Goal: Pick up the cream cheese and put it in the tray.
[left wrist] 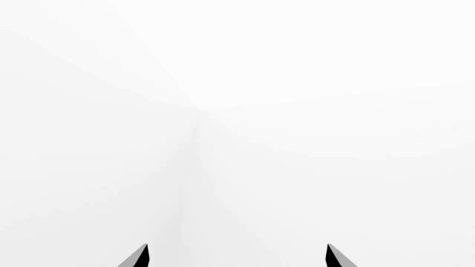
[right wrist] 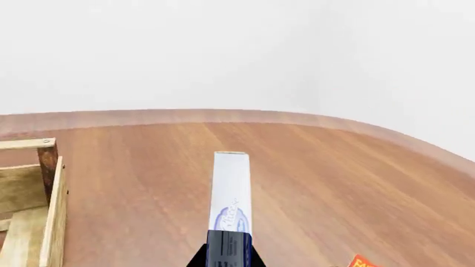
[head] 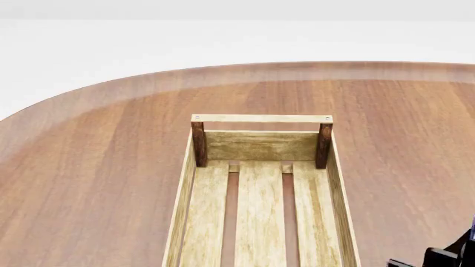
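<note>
A: What is seen of the right tool [right wrist: 228, 257]?

B: In the right wrist view its dark fingers are pressed against the near end of the cream cheese [right wrist: 231, 192], which is pinched edge-on and raised above the worktop [right wrist: 334, 178]. In the head view only a dark fragment of that arm is caught at the lower right corner, beside the tray.

A: And the left tool [left wrist: 237, 257]?

B: Two dark fingertips are shown spread well apart, with nothing between them and only a blank white background beyond.

A: Where is the cream cheese placed relative to the tray [right wrist: 50, 222]?

B: It is held outside the tray, off to the side of the long wall and near the corner post; no contact with the slats is seen.

A: What else is found near the tray?

B: A corner of a red-orange box [right wrist: 361, 261] is glimpsed on the worktop, further from the tray than the cream cheese. Bare slats are shown inside the tray in the head view
</note>
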`<state>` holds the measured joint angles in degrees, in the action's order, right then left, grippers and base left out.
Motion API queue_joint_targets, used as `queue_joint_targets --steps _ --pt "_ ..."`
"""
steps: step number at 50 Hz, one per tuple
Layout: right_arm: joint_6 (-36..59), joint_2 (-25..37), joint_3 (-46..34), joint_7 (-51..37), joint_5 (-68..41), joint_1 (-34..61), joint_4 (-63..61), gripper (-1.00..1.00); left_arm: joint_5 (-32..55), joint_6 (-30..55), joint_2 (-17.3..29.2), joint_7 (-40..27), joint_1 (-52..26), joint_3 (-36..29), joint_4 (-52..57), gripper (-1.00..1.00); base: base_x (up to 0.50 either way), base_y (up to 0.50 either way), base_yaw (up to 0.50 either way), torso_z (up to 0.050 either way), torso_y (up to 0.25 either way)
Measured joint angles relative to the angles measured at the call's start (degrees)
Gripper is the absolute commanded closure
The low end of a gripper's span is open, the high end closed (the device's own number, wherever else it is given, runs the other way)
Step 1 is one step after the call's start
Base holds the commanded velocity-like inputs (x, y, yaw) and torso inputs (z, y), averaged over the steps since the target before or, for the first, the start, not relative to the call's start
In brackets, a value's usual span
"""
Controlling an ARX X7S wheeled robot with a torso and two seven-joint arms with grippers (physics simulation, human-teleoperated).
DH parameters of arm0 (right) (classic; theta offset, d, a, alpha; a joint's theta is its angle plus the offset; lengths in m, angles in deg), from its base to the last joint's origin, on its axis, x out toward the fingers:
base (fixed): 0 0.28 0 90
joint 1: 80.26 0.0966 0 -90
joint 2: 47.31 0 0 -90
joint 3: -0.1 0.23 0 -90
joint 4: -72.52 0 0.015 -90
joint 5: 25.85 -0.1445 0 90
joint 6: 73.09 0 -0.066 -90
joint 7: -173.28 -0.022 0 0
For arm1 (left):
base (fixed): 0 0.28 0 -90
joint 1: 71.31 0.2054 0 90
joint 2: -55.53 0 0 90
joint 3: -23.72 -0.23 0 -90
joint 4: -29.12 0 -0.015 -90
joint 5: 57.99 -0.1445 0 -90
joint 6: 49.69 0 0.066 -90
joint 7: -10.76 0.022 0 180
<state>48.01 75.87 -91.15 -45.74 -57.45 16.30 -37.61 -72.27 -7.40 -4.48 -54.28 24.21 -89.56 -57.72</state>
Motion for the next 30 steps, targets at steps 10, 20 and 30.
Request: queue_joint_targets --steps 10,20,30 --pt "4.63 1.74 -5.13 4.55 -0.46 9.33 2.15 1.0 -0.06 0.06 -0.01 0.06 -0.01 -0.12 0.02 -1.0 0.0 0.0 0.0 0.0 0.0" --pt "6.59 2.35 -10.43 10.75 -0.09 18.11 6.19 1.0 -0.01 0.09 0.0 0.04 -0.03 -0.16 -0.02 -1.0 0.0 0.0 0.0 0.0 0.001" --pt "6.22 2.09 -16.21 18.5 1.25 26.3 11.73 1.0 -0.06 0.28 -0.07 0.15 -0.12 -0.31 -0.08 -1.0 0.0 0.0 0.0 0.0 0.0"
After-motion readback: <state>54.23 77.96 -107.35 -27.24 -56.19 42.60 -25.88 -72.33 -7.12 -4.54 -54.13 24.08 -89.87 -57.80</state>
